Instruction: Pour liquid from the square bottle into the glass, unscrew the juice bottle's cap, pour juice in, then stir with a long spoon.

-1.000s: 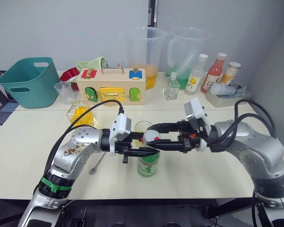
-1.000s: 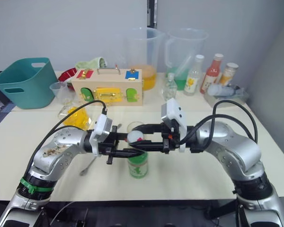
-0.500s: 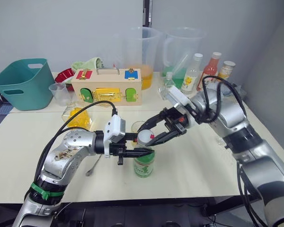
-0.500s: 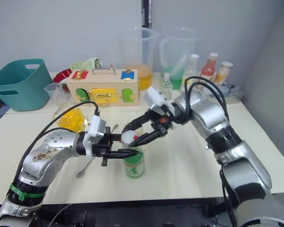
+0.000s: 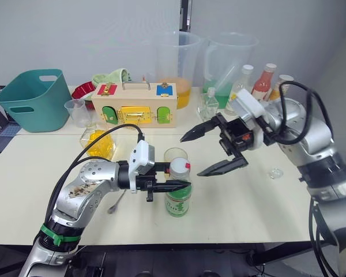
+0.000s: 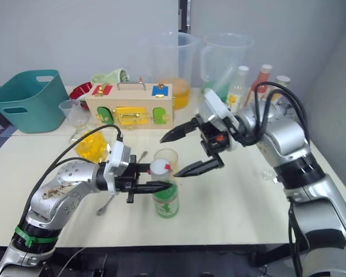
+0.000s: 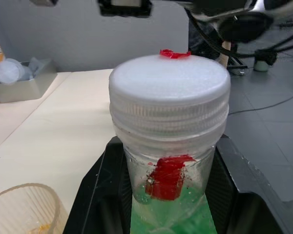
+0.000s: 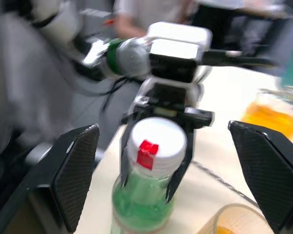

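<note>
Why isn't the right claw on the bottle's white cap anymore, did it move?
Yes. The right gripper has let go of the cap and pulled back open toward the robot's right, away from the juice bottle, which stayed put.

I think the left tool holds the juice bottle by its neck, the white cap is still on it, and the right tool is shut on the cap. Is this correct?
Not fully. The right tool is open and apart from the cap, off to the bottle's right; the left eye view shows this. The rest holds: the left tool holds the juice bottle by its neck, with the white cap on.
</note>
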`<state>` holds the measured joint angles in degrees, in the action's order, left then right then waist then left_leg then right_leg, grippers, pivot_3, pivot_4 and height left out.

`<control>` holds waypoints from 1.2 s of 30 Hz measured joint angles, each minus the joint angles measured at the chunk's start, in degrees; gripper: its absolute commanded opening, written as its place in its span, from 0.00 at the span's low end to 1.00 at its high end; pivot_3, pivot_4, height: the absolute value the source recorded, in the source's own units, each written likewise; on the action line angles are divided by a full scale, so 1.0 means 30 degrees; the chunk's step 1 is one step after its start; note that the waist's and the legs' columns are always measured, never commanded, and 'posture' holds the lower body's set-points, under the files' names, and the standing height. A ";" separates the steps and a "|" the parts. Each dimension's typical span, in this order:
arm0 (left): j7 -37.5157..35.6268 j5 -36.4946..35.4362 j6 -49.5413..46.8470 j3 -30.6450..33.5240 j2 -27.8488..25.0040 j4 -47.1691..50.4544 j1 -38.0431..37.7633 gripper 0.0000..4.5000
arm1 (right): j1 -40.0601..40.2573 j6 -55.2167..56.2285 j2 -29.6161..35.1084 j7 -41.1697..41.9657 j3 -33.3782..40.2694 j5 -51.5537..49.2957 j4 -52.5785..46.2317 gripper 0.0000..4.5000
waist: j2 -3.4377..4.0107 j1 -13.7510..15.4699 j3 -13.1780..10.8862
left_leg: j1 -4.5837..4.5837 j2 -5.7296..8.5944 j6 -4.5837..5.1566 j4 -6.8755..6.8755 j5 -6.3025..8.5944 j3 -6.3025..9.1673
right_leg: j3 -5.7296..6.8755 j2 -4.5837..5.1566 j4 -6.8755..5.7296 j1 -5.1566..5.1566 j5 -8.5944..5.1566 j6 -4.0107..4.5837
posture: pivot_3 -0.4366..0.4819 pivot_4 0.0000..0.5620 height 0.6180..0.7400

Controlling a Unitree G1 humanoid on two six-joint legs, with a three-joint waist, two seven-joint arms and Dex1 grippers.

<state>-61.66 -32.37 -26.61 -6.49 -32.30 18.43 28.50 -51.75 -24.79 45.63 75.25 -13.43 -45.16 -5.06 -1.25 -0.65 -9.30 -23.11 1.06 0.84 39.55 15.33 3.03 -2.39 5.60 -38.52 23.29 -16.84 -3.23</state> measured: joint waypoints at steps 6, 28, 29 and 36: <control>0.0397 -0.0167 -0.0344 0.0011 0.0455 -0.0154 -0.0043 0.33 | 0.3936 -0.5366 -0.0225 -0.8589 0.2845 -0.2126 -0.7138 0.99 | 0.0001 0.0037 0.0000 | -0.0036 0.0017 0.0000 0.0034 -0.0001 -0.0005 | -0.0005 0.0012 -0.0001 0.0021 0.0000 -0.0001 | 0.48 0.27 1.00; -0.0595 0.0247 0.0199 -0.0540 0.1276 -0.1609 0.0848 0.33 | 0.6258 -0.9753 -0.1276 -1.5578 0.4160 -0.4197 -1.1102 0.38 | 0.0001 0.0215 0.0000 | -0.0012 0.0042 0.0016 0.0062 0.0002 -0.0005 | 0.0021 -0.0010 0.0079 -0.0064 0.0003 -0.0013 | 0.48 0.27 1.00; -0.0626 0.0264 0.0200 -0.0565 0.1267 -0.1567 0.0863 0.33 | 0.6223 -0.9603 -0.1175 -1.5046 0.4151 -0.4065 -1.0903 0.38 | 0.0001 0.0213 0.0000 | -0.0014 0.0044 0.0017 0.0062 0.0002 -0.0006 | 0.0020 -0.0019 0.0098 -0.0068 0.0003 -0.0013 | 0.48 0.27 1.00; -0.0521 0.0335 0.0100 -0.0698 0.0939 -0.0837 0.0823 0.33 | 0.3427 -0.4922 -0.0329 -0.4977 0.1456 -0.0244 -0.5086 0.38 | 0.0001 0.0001 -0.0001 | -0.0003 0.0026 0.0023 0.0057 0.0006 -0.0033 | 0.0012 -0.0059 0.0153 -0.0080 0.0004 -0.0015 | 0.48 0.27 1.00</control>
<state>-63.22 -31.36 -26.31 -8.58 -29.48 15.92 30.97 -41.47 -39.56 44.65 60.32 -9.06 -45.89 -20.32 -1.25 -0.65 -9.30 -23.12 1.13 0.90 39.72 15.34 2.93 -2.35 5.42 -38.07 23.05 -16.83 -3.27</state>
